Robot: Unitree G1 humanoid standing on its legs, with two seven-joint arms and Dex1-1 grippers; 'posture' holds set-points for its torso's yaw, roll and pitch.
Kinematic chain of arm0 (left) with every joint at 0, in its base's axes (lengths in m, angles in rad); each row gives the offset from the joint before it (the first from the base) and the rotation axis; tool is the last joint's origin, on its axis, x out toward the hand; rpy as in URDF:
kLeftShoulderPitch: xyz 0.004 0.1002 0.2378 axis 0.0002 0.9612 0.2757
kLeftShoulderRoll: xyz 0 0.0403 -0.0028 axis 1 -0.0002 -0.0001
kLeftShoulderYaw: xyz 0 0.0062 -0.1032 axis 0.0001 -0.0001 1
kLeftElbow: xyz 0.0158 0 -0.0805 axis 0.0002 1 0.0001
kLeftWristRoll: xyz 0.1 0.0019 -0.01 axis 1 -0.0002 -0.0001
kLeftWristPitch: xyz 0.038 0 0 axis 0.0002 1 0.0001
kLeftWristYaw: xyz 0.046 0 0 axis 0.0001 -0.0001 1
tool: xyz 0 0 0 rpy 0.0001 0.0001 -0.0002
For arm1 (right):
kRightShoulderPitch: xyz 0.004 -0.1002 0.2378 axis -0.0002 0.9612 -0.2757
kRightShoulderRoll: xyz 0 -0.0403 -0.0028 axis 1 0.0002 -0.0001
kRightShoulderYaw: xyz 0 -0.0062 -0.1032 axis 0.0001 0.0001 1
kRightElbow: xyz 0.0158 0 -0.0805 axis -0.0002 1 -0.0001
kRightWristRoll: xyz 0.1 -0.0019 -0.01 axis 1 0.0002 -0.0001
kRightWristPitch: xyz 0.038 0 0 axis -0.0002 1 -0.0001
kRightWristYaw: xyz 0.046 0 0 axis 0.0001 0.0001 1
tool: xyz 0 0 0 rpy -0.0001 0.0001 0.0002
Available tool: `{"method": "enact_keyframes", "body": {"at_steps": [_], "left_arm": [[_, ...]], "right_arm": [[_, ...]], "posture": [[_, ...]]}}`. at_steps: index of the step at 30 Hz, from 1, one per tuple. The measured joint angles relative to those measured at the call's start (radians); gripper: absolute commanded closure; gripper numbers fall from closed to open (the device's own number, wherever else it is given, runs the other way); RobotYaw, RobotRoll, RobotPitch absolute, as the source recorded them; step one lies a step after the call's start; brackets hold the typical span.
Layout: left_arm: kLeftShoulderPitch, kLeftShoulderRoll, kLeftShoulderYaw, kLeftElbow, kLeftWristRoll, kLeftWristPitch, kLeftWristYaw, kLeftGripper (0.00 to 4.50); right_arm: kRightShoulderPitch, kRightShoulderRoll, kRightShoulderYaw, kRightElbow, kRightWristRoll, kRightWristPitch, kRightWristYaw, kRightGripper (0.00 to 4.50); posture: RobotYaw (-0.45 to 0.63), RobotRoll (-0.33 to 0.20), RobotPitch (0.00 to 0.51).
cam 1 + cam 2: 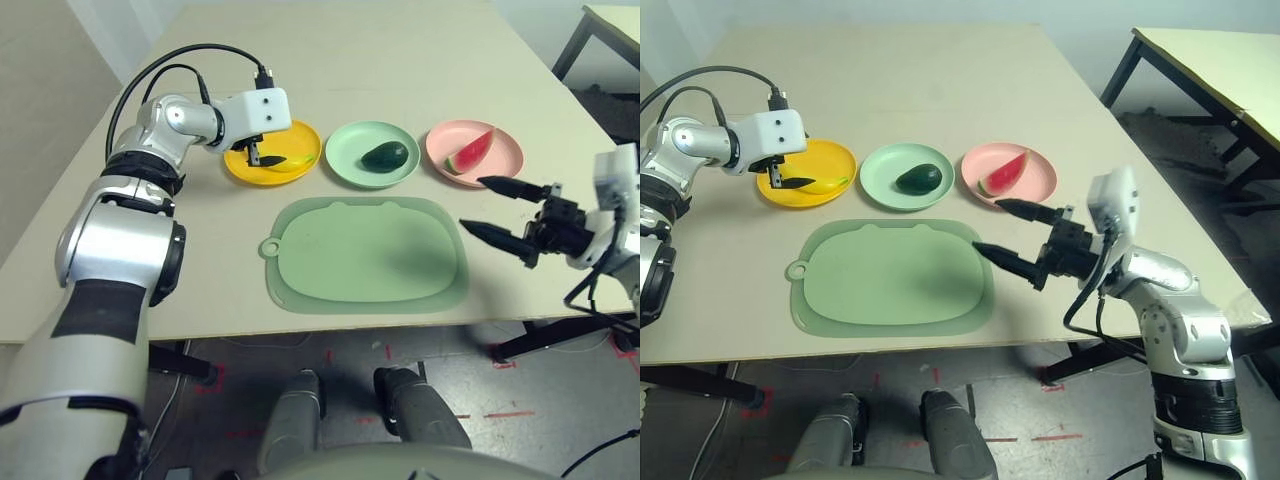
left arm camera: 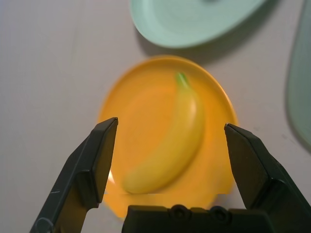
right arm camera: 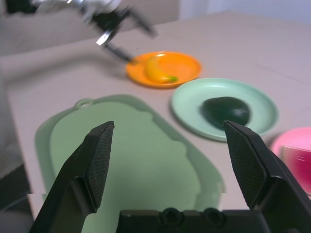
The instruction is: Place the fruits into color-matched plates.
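Table [image 1: 400, 50]: 3 plates in a row, a green mat [image 1: 365, 255] just in front of them.

Yellow plate [image 1: 240, 167]: at the robot's left end of the row; holds the banana [image 2: 167, 148], lying flat.

Green plate [image 1: 345, 150]: middle of the row; holds the avocado [image 1: 385, 156].

Pink plate [image 1: 505, 152]: right end of the row; holds the watermelon [image 1: 469, 153], rind toward the mat.

Left gripper [image 1: 262, 157]: above the yellow plate, pointing down at it, jaws wide and holding nothing; in the left wrist view the banana lies between the 2 fingers [image 2: 92, 170], clear of both.

Right gripper [image 1: 1008, 232]: near the mat's right edge, in front of the pink plate, jaws wide, holding nothing, pointing toward the mat and plates.
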Motion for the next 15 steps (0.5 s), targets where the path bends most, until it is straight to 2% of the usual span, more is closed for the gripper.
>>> {"method": "enact_keyframes", "body": {"at_steps": [8,15], "left_arm": [[0.096,-0.004,0.221,-0.062,-0.228,0.088,-0.07,0.03],[0.266,-0.029,0.378,-0.229,-0.413,0.179,-0.029,0.03]], "right_arm": [[-0.001,-0.042,-0.136,0.183,-0.011,-0.016,-0.054,0.0],[-0.033,-0.059,-0.159,0.578,-0.166,-0.252,-0.057,0.0]], "posture": [[-0.15,0.0,0.131],[-0.12,0.0,0.127]]}}
